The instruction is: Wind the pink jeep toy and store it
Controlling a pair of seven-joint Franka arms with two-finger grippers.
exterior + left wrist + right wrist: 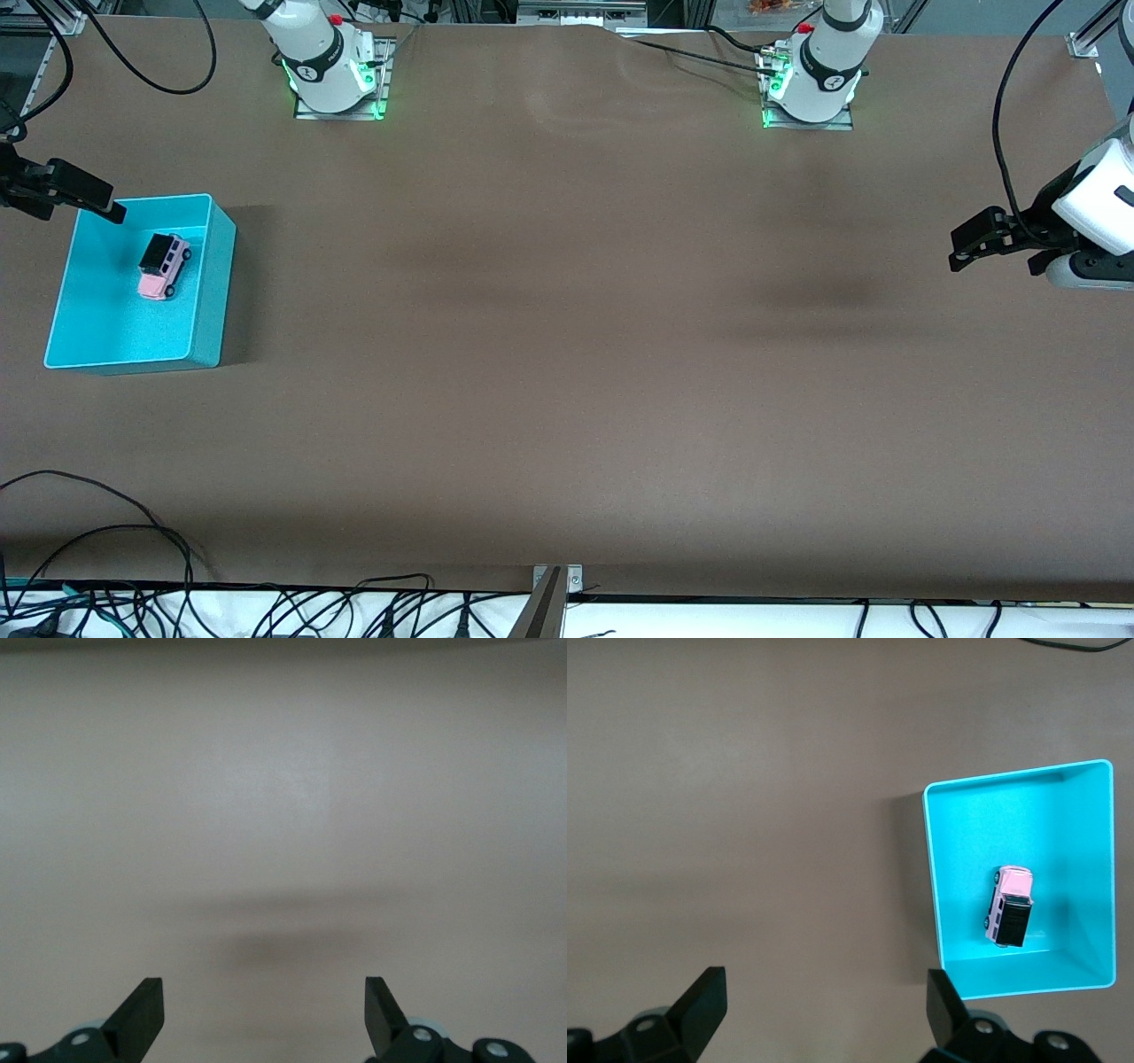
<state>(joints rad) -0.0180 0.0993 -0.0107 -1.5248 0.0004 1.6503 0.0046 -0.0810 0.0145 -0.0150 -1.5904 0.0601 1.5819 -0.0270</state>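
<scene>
A: Pink jeep toy (164, 265)?
B: In turquoise bin (209, 292), put away safe.
A: Left gripper (959, 252), right gripper (110, 210)?
B: Both wide open, holding nothing. Job looks done.

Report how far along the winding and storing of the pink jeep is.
Storing looks done: the pink jeep toy sits on its wheels inside the turquoise bin, at the right arm's end of the table. Whether it was wound cannot be told. Nothing is in hand: the right gripper is over the bin's edge, jaws open and empty; the left gripper waits over bare table at its own end, jaws open. Nothing visible remains.
</scene>
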